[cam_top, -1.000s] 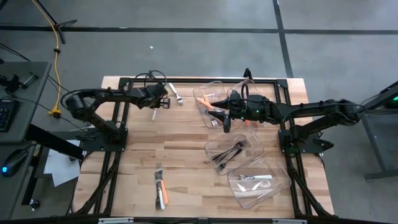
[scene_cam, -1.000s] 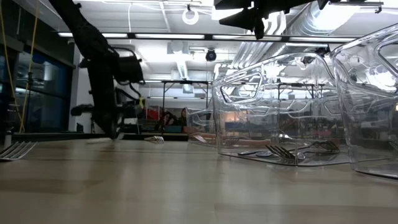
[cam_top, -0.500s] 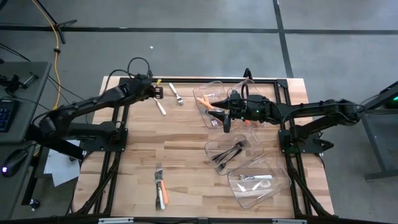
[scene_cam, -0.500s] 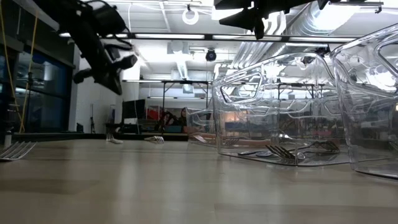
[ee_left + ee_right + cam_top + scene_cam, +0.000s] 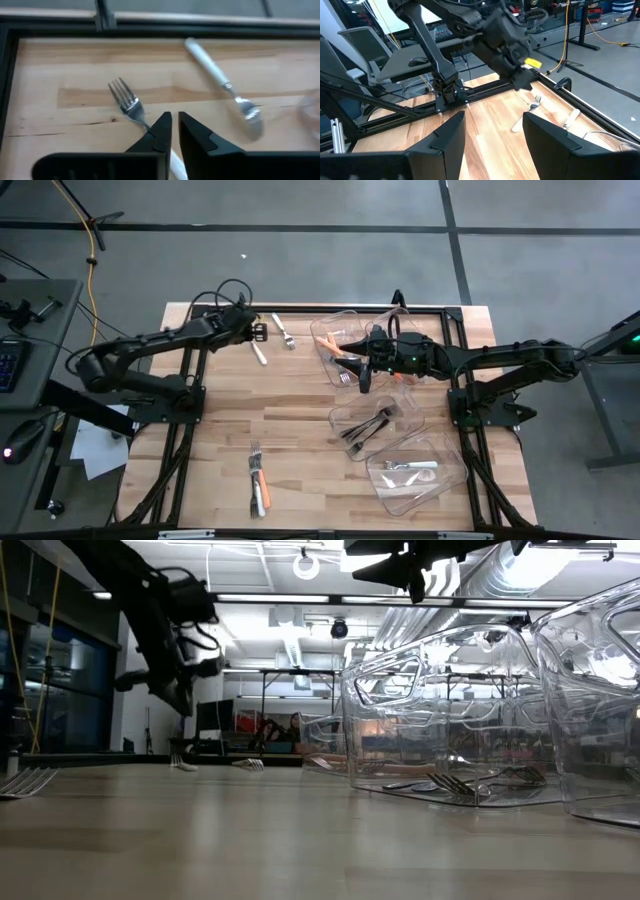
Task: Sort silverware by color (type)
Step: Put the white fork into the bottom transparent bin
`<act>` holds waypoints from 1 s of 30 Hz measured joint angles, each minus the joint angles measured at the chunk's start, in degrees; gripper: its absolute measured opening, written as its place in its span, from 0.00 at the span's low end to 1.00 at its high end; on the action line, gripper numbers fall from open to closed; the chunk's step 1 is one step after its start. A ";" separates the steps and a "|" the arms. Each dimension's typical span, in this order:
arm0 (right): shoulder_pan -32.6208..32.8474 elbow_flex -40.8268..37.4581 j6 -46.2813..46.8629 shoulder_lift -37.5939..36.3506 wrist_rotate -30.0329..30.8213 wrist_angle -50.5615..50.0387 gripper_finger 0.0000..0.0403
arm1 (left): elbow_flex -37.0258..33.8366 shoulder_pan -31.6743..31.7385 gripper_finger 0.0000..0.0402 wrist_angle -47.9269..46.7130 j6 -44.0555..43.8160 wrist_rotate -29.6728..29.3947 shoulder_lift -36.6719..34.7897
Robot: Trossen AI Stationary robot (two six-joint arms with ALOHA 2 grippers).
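My left gripper (image 5: 262, 332) hangs above the table's far left part, shut but for a slit, with nothing between its fingers (image 5: 174, 131). Below it a white-handled fork (image 5: 127, 102) lies flat on the wood (image 5: 259, 352), its handle running under the fingertips in the left wrist view. Another white-handled fork (image 5: 225, 85) lies flat beside it (image 5: 284, 332). My right gripper (image 5: 365, 378) hovers open (image 5: 494, 120) over the far clear bin (image 5: 335, 320), which holds orange-handled pieces. More silverware (image 5: 258, 480) lies loose near the front edge.
A middle clear bin (image 5: 345, 412) holds dark metal pieces, and a near bin (image 5: 455, 475) holds white-handled ones. The black frame rail (image 5: 150, 22) runs along the far edge. Bare wood lies between the left arm and the loose pieces at the front.
My left gripper has risen from the table by the white-handled fork and now hangs clear above it with nothing in its fingers. The fork lies on the wood. My right arm has kept still.
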 joint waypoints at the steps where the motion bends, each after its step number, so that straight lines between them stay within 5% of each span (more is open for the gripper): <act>1: 0.00 0.00 0.00 0.00 0.00 0.00 0.45 | 0.02 0.23 0.08 0.27 -0.11 -0.06 1.38; 16: 0.00 0.00 2.05 -0.02 0.00 -0.02 0.45 | 0.07 8.52 0.42 8.43 -10.67 0.23 17.98; 30: 0.00 0.00 2.05 0.00 0.00 -0.02 0.45 | 0.15 10.28 0.44 12.45 -13.56 -1.31 20.10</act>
